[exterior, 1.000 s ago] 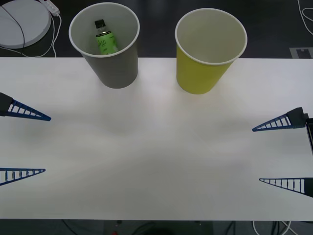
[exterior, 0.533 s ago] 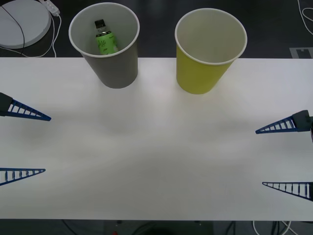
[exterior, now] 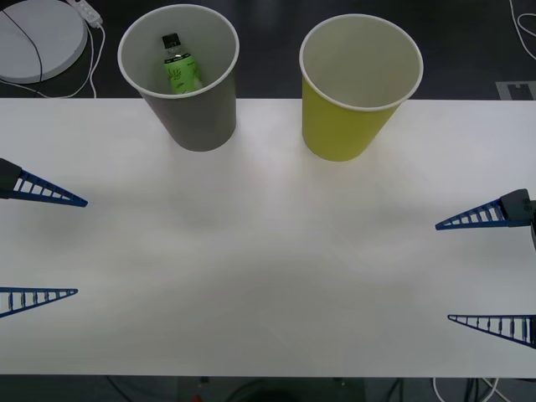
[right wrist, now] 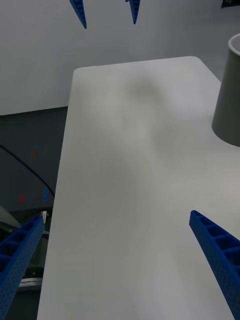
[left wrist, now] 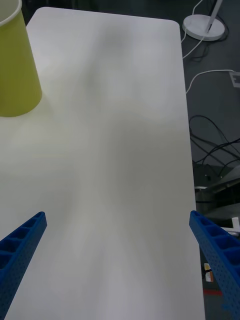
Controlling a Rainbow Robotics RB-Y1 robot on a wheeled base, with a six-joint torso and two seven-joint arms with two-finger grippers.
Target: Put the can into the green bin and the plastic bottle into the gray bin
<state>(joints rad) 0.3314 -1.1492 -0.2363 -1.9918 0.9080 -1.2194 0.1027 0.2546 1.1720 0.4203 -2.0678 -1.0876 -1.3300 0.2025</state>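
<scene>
The gray bin (exterior: 191, 109) stands at the table's back left, and the plastic bottle (exterior: 179, 67) lies inside it, black cap pointing away. To its right stands the green bin (exterior: 347, 126); its pale inside shows nothing, and the can is out of view. My left gripper (exterior: 81, 247) hovers open over the table's left edge, holding nothing. My right gripper (exterior: 442, 272) hovers open over the right edge, also holding nothing. The right wrist view has the gray bin (right wrist: 229, 100) to one side and the far left gripper (right wrist: 107, 17). In the left wrist view the green bin (left wrist: 15, 65) sits off to the side.
The white table (exterior: 268, 251) lies bare between the two grippers. A white round base (exterior: 38, 38) with a cable sits on the floor behind the back left corner. More cables (left wrist: 210, 135) trail on the dark floor past the table's edge.
My right gripper has drawn back slightly toward the table's right edge and a little nearer me. The left gripper, both bins and the bottle have not moved.
</scene>
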